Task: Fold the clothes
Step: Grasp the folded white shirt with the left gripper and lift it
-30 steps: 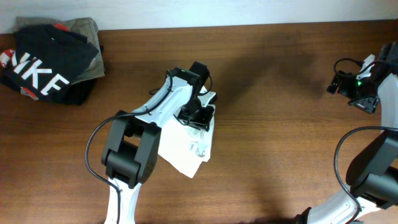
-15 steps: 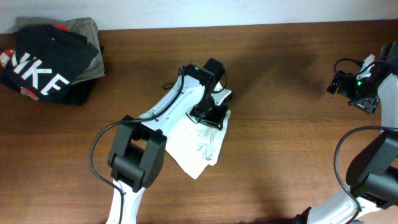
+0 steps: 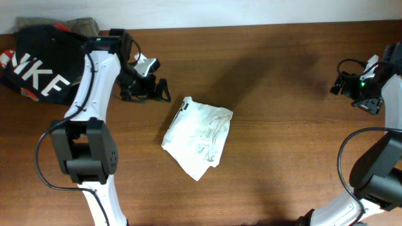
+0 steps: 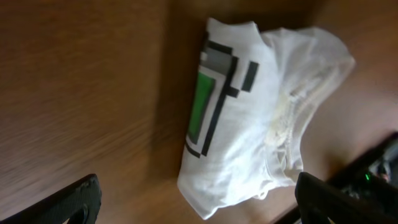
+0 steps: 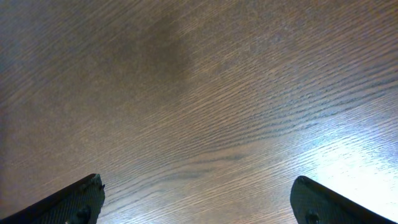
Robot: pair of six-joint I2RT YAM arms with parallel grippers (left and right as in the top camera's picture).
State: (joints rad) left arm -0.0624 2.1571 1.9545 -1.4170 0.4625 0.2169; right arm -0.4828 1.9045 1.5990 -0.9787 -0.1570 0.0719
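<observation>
Overhead view: white T-shirt (image 3: 198,135) lying as a loosely folded, rumpled bundle mid-worktop (image 3: 282,157), touched by neither arm. Left gripper (image 3: 146,93) spread wide, holding nothing, up-left of the shirt and apart from it, near the black garment (image 3: 44,66) in the far left corner. Right gripper (image 5: 196,205) likewise spread and empty, well apart at the right edge over bare wood.
</observation>
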